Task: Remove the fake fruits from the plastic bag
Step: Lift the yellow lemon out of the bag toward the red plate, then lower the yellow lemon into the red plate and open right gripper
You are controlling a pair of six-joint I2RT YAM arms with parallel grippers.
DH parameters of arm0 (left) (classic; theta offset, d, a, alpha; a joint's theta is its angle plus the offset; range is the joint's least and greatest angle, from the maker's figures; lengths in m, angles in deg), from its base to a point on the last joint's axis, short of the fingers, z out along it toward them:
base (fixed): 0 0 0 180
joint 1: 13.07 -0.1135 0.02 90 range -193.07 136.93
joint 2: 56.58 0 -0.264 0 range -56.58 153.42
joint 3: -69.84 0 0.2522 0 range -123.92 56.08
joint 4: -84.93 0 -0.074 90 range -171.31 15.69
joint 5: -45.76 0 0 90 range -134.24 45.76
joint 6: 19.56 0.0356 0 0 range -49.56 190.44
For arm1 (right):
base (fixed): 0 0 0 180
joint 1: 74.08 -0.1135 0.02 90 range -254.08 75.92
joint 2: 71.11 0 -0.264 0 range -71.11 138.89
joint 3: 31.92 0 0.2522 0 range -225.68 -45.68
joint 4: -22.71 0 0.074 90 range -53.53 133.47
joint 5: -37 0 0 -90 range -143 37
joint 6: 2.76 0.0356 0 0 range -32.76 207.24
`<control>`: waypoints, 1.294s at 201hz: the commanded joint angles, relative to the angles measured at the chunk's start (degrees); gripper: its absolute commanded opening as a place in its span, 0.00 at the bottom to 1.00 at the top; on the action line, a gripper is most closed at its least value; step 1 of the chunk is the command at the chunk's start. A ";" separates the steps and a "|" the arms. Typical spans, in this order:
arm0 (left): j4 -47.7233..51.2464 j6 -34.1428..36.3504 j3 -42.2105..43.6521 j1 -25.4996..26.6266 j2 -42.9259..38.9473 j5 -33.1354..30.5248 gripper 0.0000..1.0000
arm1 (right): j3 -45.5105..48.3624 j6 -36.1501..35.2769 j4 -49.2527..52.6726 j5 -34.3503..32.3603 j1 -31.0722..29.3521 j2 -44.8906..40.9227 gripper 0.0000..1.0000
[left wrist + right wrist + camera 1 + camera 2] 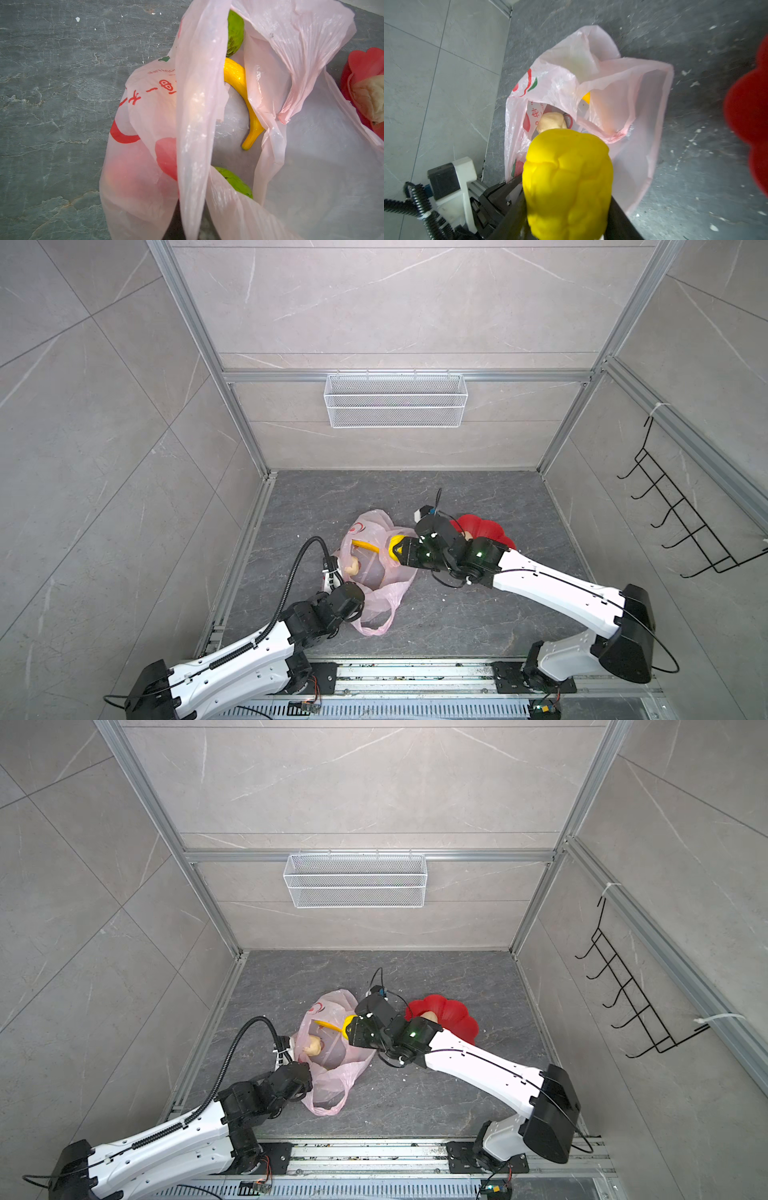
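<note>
Your right gripper [566, 193] is clamped on the yellow lumpy fruit [566, 162], with a black finger pressing each side of it. In both top views it holds that fruit at the right rim of the plastic bag [390, 593], on the side toward the red flower-shaped dish [490, 529]. Your left gripper [332, 570] is squeezed fully closed at the bag's left rim. Its dark fingertips show at the bottom edge of its own wrist view, and a band of pink film runs taut toward that camera, so it has the bag pinched. The bag lies on the dark stone floor [457, 614] with its mouth gaping open between your two arms. Inside it you can see the banana [239, 83], a green fruit [235, 31] by the banana's thick end, a second green fruit [234, 180] near its stem, and a pale beige lump [551, 121] close to the left gripper. A reddish round shape shows dimly through the film. Another beige lump [430, 1017] sits in the dish, just beside the bag.
</note>
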 commanded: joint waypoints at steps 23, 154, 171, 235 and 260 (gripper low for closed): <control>-0.58 0.85 -1.12 -0.29 0.98 0.55 0.00 | 5.76 -4.05 9.59 -5.77 9.15 -9.59 0.37; -0.49 1.63 -1.57 -0.29 0.96 1.32 0.00 | 16.90 -15.27 9.79 -6.49 33.85 -6.85 0.37; -0.51 1.52 -1.40 -0.29 0.82 1.40 0.00 | 18.12 -15.89 8.14 -4.95 35.89 -4.94 0.37; 0.35 1.21 -1.18 -0.30 0.01 1.33 0.00 | 17.43 -17.23 4.55 -1.33 38.85 2.92 0.37; 0.60 0.84 -0.64 -0.29 -0.65 1.23 0.00 | 16.79 -17.49 4.14 -0.70 39.06 4.57 0.37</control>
